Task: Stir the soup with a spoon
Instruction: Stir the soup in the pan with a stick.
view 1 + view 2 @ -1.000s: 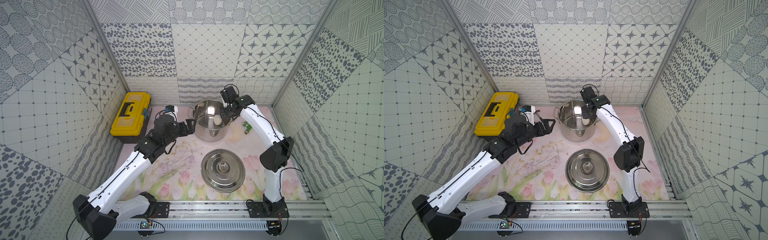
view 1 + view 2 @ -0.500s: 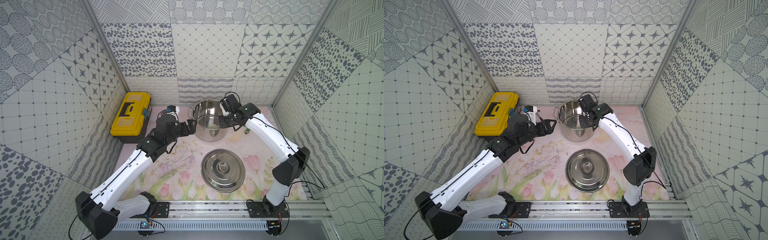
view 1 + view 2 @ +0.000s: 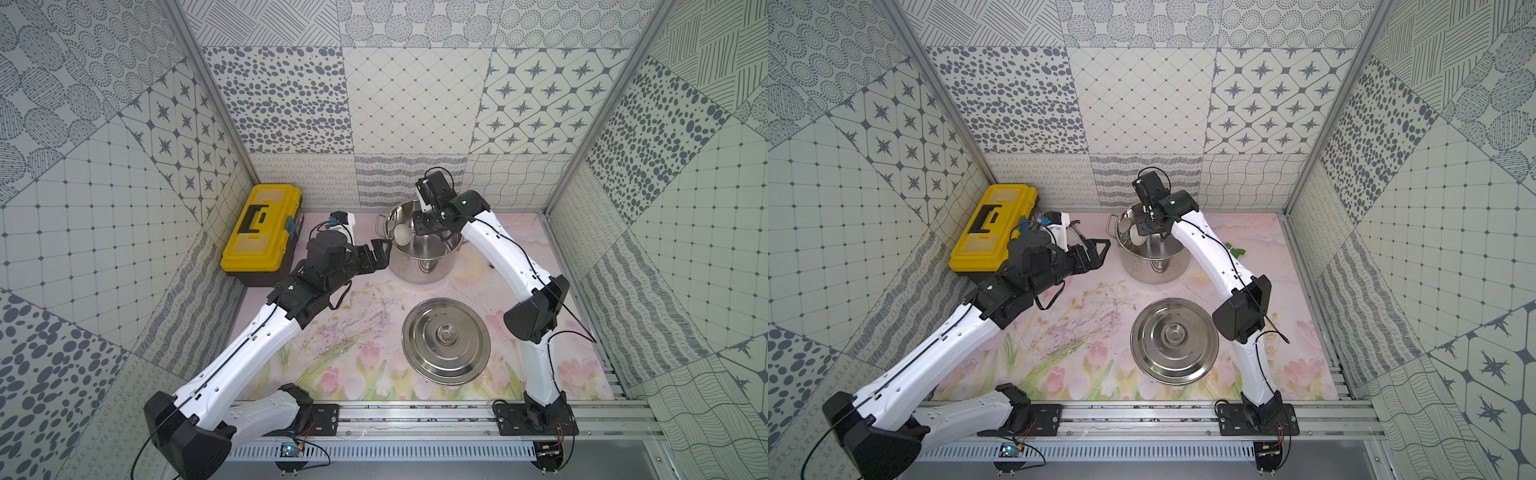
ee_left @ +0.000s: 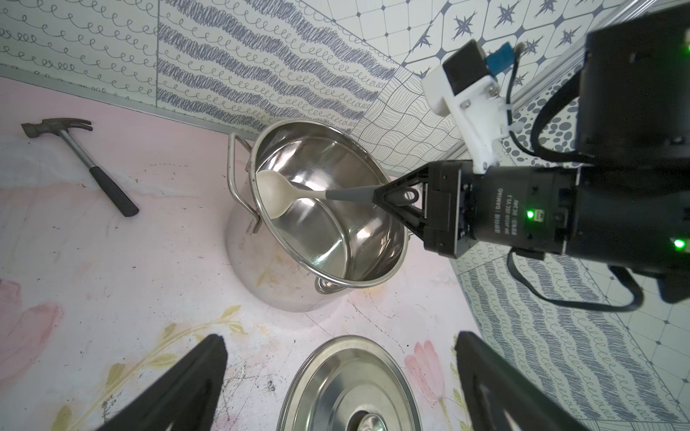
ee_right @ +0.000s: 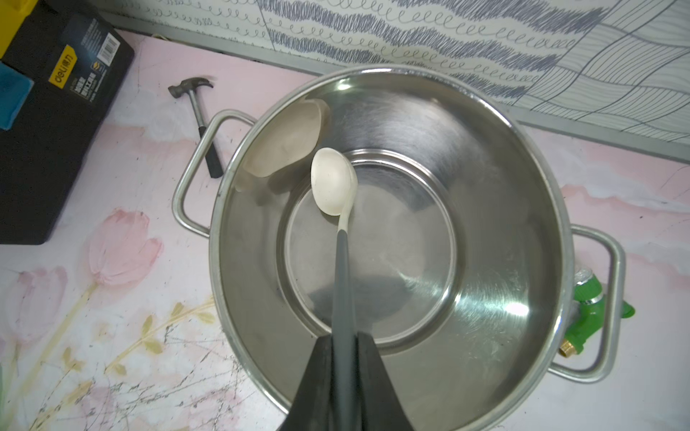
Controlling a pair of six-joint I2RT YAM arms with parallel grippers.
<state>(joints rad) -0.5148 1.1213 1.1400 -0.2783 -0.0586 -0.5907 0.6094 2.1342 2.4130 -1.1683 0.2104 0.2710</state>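
The right hand (image 5: pixel 345 337) is closed tight on the slim dark grey handle of the long spoon with a cream-white oval bowl (image 5: pixel 342 268), gripping it near the handle's end. From the left wrist view, the loop at the very end of the handle pokes out behind the fingers. The spoon slants down from that grip into the round stainless-steel pot with two loop handles (image 5: pixel 496 179). Its cream bowl sits low inside, toward the left inner wall, over the edge of the pot's flat bottom, and the shiny wall beside it shows its reflection. Whether the bowl touches the metal cannot be told.

The pot stands at the far middle of the table covered with a pink floral mat (image 3: pixel 332 353). The right hand is above the pot's right side.

The left hand (image 3: pixel 376 255) hangs just left of the pot, near its left loop handle and apart from it, with its jaws spread wide and nothing between them.

The round stainless-steel lid with a centre knob (image 3: pixel 446 340) lies flat on the mat, nearer than the pot and clear of it. A yellow plastic toolbox with a black handle (image 3: pixel 262 232) sits at the far left against the wall. A small claw hammer with a black grip (image 4: pixel 86 164) lies on the table between the toolbox and the pot. A green plastic hose fitting with a brass tip (image 5: pixel 590 317) lies just beside the pot's right handle.
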